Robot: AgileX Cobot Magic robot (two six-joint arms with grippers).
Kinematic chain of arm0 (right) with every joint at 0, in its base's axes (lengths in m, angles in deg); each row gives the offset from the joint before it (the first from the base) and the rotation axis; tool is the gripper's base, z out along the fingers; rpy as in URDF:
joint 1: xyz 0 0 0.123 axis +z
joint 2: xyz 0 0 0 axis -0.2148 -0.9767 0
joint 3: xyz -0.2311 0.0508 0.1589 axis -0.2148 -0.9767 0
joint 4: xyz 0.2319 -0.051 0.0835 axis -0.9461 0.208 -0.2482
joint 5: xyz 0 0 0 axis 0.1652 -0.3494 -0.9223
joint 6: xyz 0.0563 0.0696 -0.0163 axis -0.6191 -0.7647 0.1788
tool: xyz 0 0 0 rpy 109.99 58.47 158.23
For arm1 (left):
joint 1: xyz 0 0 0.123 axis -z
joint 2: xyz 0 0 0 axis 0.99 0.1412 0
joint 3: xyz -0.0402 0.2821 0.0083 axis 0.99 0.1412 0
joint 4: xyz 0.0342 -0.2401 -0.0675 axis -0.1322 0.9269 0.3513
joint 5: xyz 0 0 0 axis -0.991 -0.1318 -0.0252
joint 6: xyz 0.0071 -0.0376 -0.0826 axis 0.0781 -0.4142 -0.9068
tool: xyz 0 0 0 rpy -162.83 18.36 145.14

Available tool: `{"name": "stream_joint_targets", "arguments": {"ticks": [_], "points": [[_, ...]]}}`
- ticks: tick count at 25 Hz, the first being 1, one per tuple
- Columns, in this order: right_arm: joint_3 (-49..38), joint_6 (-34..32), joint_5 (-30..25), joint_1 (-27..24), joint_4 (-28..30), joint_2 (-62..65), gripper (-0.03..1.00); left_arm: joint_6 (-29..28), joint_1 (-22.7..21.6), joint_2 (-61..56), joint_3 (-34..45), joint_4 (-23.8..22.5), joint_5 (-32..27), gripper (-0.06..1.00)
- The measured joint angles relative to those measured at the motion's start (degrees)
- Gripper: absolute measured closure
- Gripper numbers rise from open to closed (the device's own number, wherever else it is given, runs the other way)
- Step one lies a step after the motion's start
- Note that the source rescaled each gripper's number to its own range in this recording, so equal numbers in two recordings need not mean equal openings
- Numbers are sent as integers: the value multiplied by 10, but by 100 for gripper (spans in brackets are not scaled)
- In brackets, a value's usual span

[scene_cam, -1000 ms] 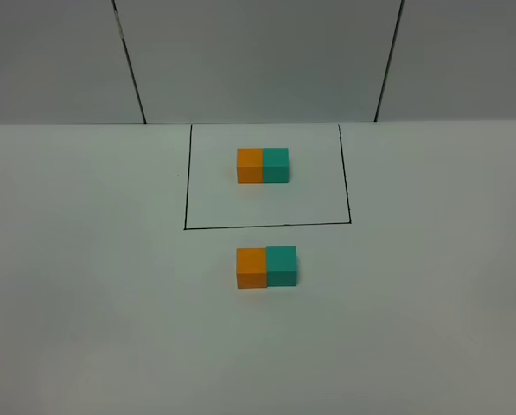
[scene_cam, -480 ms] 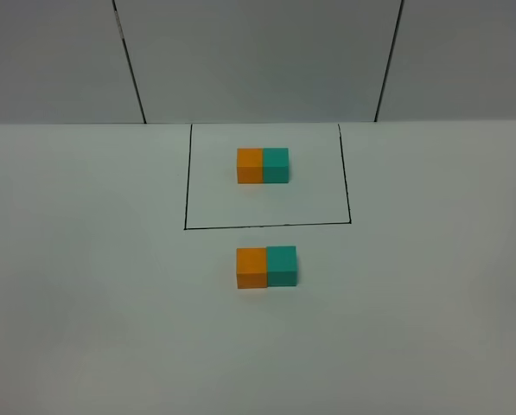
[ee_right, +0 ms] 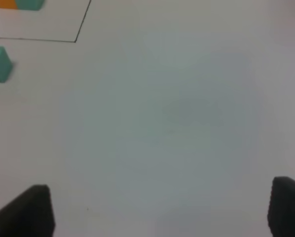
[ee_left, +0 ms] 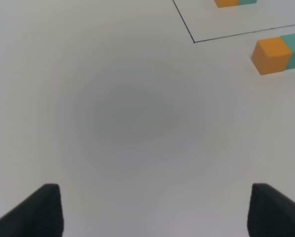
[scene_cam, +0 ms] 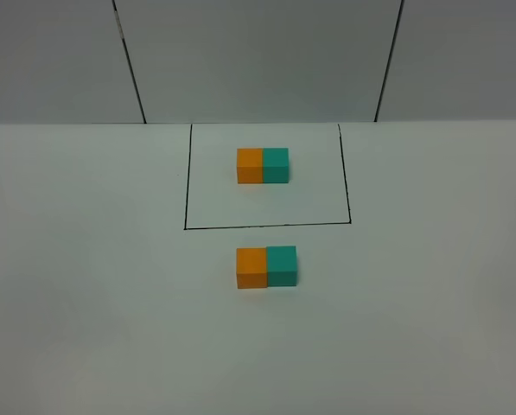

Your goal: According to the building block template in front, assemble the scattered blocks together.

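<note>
White worktop [scene_cam: 85, 303]: matte and bare around the blocks; it runs to a grey panelled back wall [scene_cam: 258, 60] along its far edge.

Building block template [scene_cam: 263, 165]: an orange-left, teal-right pair inside a thin black-lined rectangle, at the middle of the far edge.

Scattered blocks: the orange cube [scene_cam: 251, 268] and the teal cube [scene_cam: 282, 265] sit at the worktop's centre, just on the near side of the frame's front line, touching side by side, orange left and teal right, as in the template. The teal one sits a touch further back than the orange.

Left gripper [ee_left: 154, 210]: off the high view; its wrist camera shows two dark fingertips spread wide over bare worktop with nothing between them, the cubes well away toward the frame.

Right gripper [ee_right: 159, 212]: likewise spread and empty over bare worktop, only the teal cube, a frame corner and the template pair at the picture's margin.

Change: none across the last second; blocks, frame and view read identical in all three high pictures.

Meaning: I judge the assembly done. At most a small nudge to square the teal cube remains.
</note>
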Motion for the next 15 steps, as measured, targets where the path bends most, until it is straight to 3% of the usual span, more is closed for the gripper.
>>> {"name": "stream_joint_targets", "arguments": {"ticks": [15], "points": [[0, 0, 0, 12, -2, 0, 23, 0, 0, 0, 0, 0, 0, 21]]}}
